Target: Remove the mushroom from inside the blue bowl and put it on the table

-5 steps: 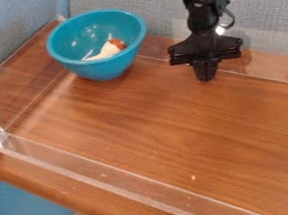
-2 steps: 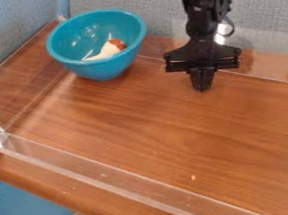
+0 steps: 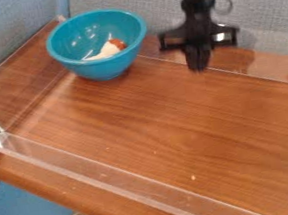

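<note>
The mushroom [image 3: 109, 49] lay in the bowl [image 3: 95, 44], near the tabletop's [image 3: 164, 137] far left corner. The jaws [image 3: 200, 63] were clenched with nothing visible between them, near the far edge, to the right of the bowl as the camera saw it. The coming move probably hinged on that leftward offset: the jaws would need to travel over the rim, then open and descend. The mushroom's long axis seemed to slant across the bowl, cap toward the jaws' side. The arm was blurred, its upper part cut off.
</note>
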Motion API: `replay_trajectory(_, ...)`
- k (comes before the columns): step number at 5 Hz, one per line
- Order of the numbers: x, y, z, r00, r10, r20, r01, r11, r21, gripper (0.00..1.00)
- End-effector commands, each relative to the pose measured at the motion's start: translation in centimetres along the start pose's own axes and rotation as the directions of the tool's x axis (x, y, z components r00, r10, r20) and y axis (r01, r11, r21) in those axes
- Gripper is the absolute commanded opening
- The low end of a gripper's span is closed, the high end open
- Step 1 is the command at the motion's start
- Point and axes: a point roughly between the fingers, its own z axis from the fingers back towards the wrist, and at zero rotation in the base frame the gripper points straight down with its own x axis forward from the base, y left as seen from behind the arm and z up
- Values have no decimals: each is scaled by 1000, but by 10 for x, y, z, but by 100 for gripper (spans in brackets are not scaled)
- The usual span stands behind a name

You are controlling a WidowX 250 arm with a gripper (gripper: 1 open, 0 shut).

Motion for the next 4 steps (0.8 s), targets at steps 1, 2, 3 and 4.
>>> replay_trajectory(1, 30, 13, 68, 994, -49, 102, 57, 996, -71, 0)
replay_trajectory(2, 49, 43, 91, 991, 6, 133, -1, 999, -42, 0)
replay_trajectory(3, 68, 74, 88, 985, 96, 142, -97, 995, 7, 0)
replay_trajectory(4, 71, 51, 74, 986, 105, 131, -108, 994, 19, 100)
